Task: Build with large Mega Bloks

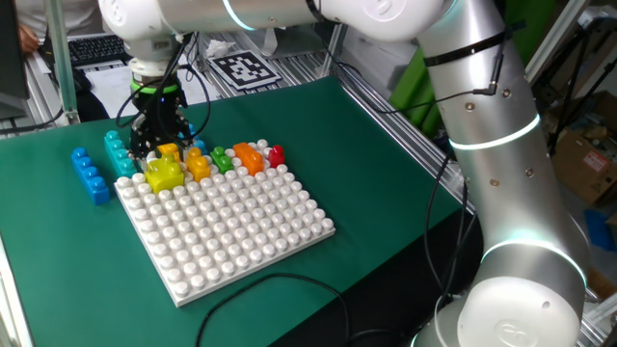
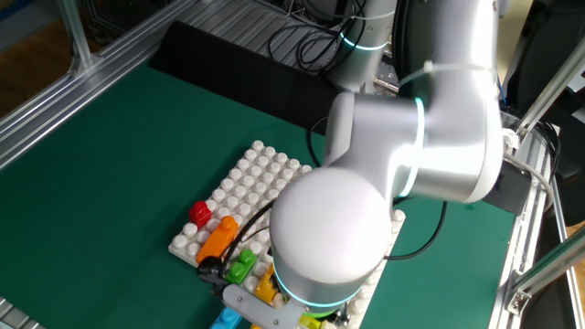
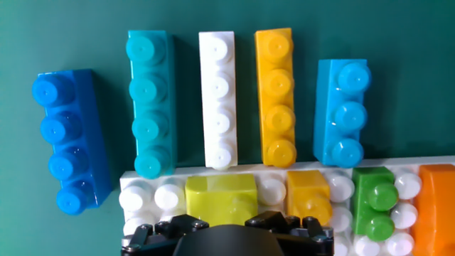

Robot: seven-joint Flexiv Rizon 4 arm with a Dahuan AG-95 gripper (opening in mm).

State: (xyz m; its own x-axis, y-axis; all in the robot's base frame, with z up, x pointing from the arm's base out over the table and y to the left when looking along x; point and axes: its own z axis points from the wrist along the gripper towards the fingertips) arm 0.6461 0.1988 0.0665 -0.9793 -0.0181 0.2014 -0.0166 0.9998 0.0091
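My gripper [image 1: 161, 149] hangs over the back left corner of the white baseplate [image 1: 241, 231], fingers spread, just above a yellow-green brick [image 3: 222, 199] pressed onto the plate's edge row; nothing is held. In the same row to the right sit a yellow brick [image 3: 309, 195], a green one [image 3: 377, 203] and an orange one [image 3: 437, 206], then a red one [image 1: 277, 154]. On the mat beyond the plate lie a blue brick [image 3: 67, 142], a teal one [image 3: 149, 103], a white one [image 3: 217, 99], a yellow-orange one [image 3: 275, 96] and a light blue one [image 3: 343, 114]. The fingertips show at the bottom of the hand view.
The arm's big white elbow [image 2: 334, 238] covers the near part of the baseplate [image 2: 265, 174] in the other fixed view. A black cable [image 1: 280, 284] loops over the mat's front edge. A marker card [image 1: 243, 69] lies behind the green mat.
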